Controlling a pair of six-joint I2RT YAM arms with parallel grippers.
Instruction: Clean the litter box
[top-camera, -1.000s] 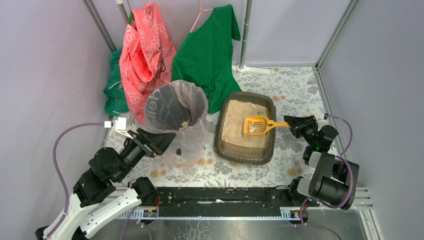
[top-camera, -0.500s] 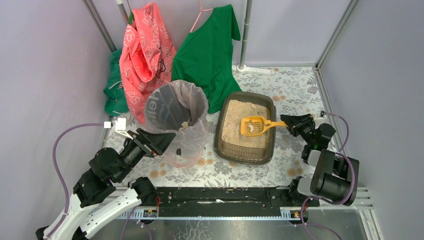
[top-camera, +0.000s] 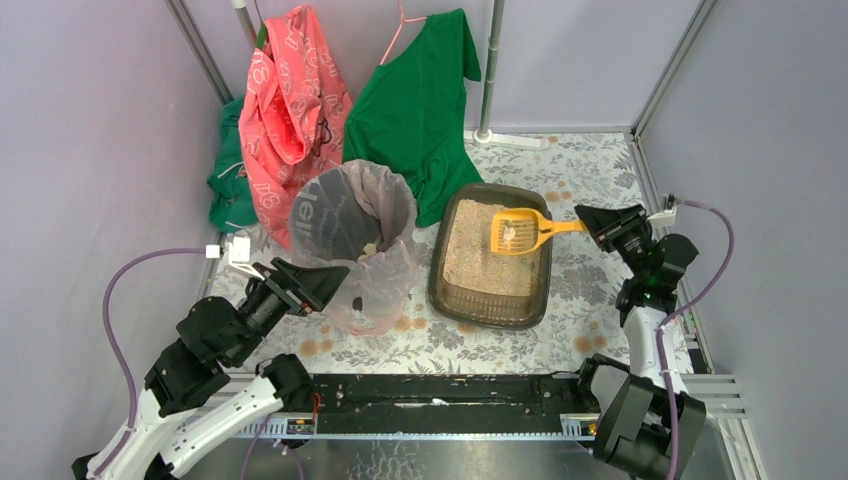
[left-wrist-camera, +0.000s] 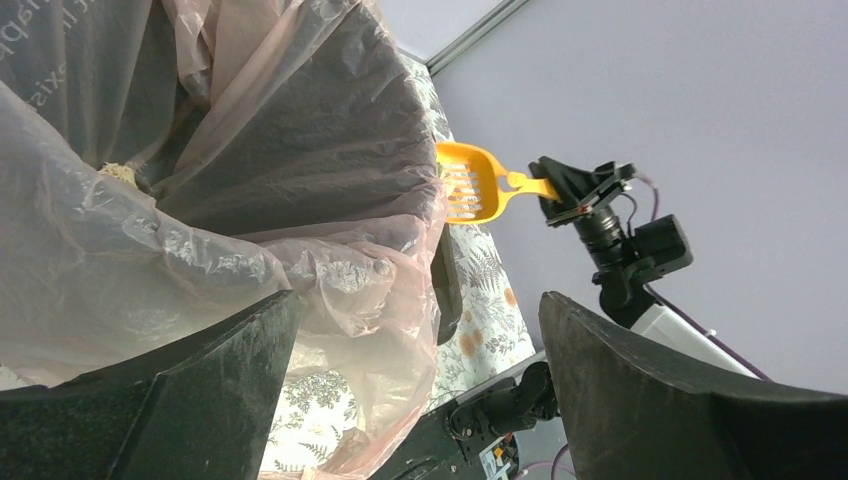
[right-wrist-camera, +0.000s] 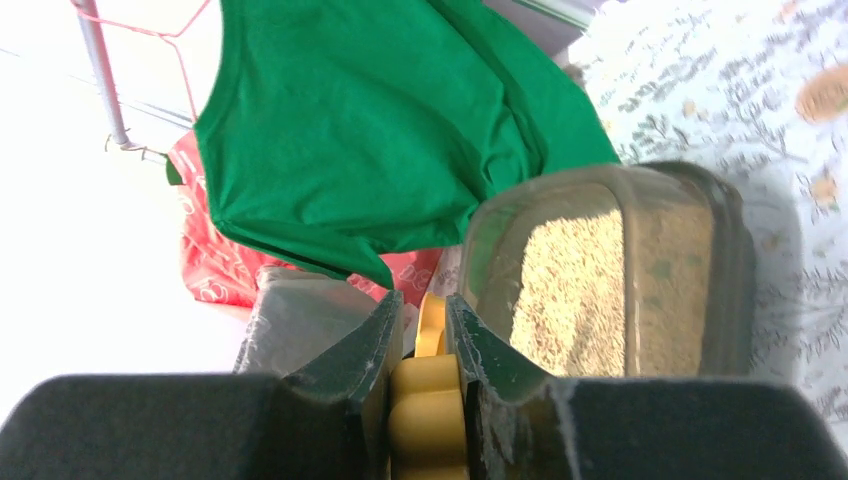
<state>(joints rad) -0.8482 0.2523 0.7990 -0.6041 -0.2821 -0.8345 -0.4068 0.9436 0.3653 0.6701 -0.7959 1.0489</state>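
The litter box (top-camera: 492, 305), a dark translucent tray of beige litter, sits mid-table; it also shows in the right wrist view (right-wrist-camera: 735, 270). My right gripper (top-camera: 588, 222) is shut on the handle of the yellow slotted scoop (top-camera: 518, 231), held above the tray's far right part with a pale clump on it. In the right wrist view the fingers (right-wrist-camera: 372, 345) clamp the yellow handle (right-wrist-camera: 428, 410). My left gripper (top-camera: 335, 275) is open beside the lined round bin (top-camera: 352, 215), its fingers (left-wrist-camera: 200, 380) empty by the bag (left-wrist-camera: 160, 260). The scoop also shows in the left wrist view (left-wrist-camera: 468, 182).
A green shirt (top-camera: 415, 105) and a pink garment (top-camera: 292, 110) hang at the back, the shirt reaching the tray's far left corner. A metal pole (top-camera: 490, 70) stands behind. Grey walls close in left and right. A floral cloth (top-camera: 590, 170) covers the table.
My right arm has lifted the scoop up out of the litter and toward the far end of the tray. The left arm has stayed still.
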